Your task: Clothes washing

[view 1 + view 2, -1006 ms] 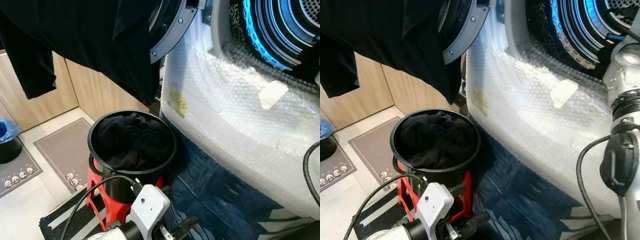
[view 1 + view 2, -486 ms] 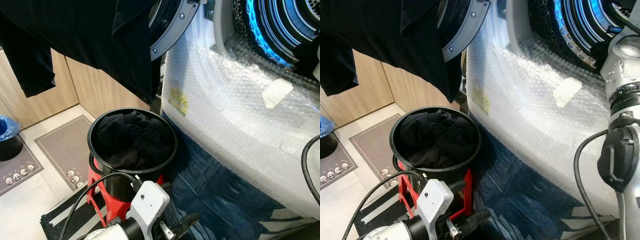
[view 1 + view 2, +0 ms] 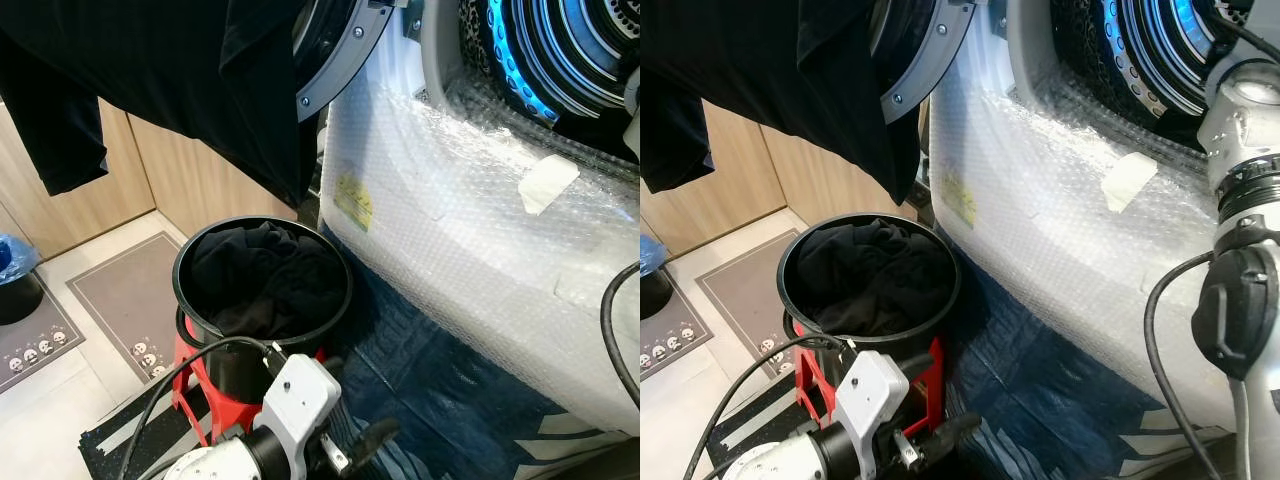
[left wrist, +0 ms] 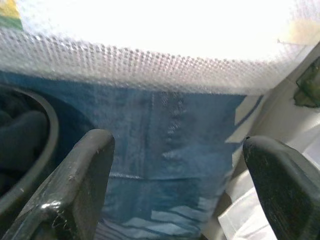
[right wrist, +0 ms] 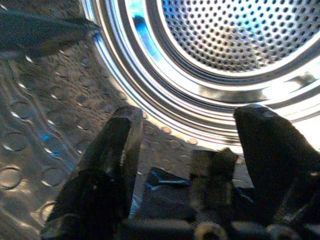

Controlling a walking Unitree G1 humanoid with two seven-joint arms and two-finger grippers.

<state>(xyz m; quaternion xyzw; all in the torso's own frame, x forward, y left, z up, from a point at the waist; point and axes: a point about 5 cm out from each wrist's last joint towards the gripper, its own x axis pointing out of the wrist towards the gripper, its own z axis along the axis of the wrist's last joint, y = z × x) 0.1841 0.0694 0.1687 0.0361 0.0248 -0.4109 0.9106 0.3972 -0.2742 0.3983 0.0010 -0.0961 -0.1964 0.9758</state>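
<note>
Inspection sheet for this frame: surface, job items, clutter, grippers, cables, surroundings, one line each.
Surface: pale tiled floor with a blue plastic sheet spread before the machine.
Job's things: round black bucket holding dark clothes, standing on a red stool; bubble-wrapped white washing machine with open door and steel drum; black garment hanging in front of the door.
Clutter: grey floor mats; blue-lined dark bin.
Grippers: left gripper open, low above the sheet beside the bucket; right gripper open, inside the drum mouth.
Cables: black cable to the left wrist; black cable along the right arm.
Surroundings: wooden cabinet fronts.
</note>
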